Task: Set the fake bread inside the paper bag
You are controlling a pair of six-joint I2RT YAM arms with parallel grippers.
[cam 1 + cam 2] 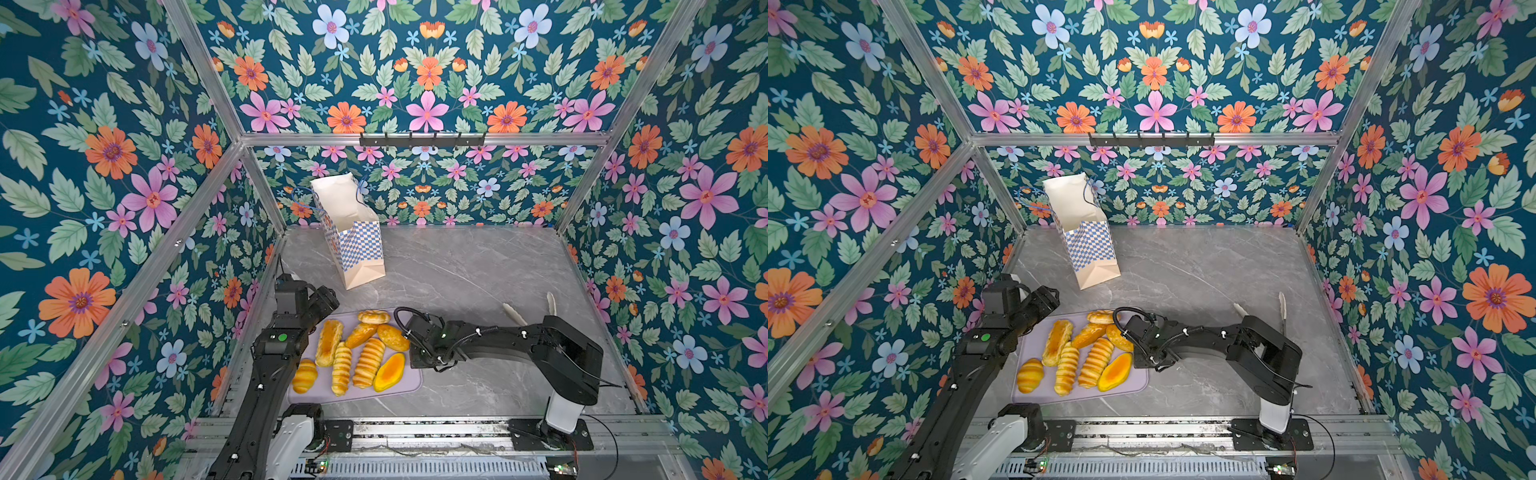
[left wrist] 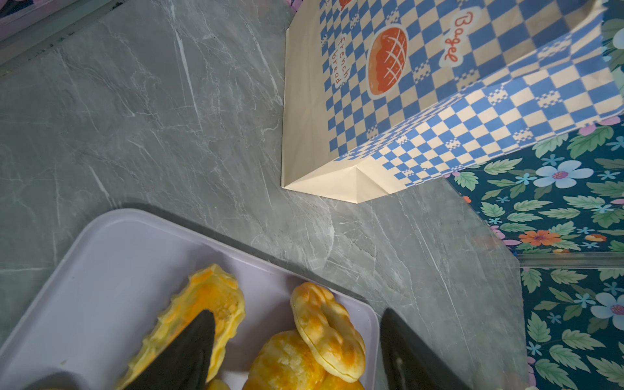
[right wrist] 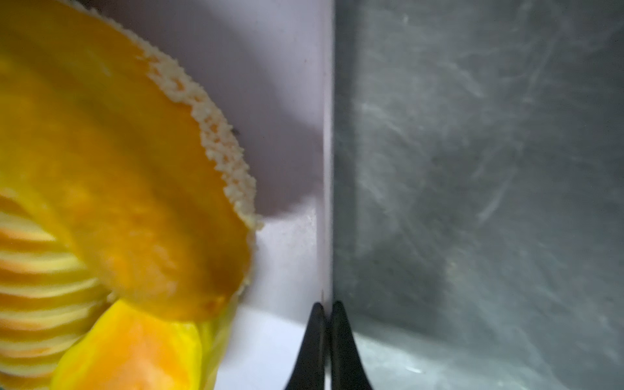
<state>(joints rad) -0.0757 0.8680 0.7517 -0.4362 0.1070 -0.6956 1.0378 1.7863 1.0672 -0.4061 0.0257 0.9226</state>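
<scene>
Right fingers [image 3: 312, 354] were clamped on tray [image 3: 287, 101] rim, left fingers [image 2: 182, 354] apart above bread [image 2: 327, 324]; we judged moving the tray next, left arm staying put.

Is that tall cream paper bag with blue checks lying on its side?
No: the cream checkered paper bag stands upright on the grey table, mouth open.

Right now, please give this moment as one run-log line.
left gripper: open above fake bread | right gripper: shut on lilac tray rim | paper bag: upright, open | no bread lifted
</scene>
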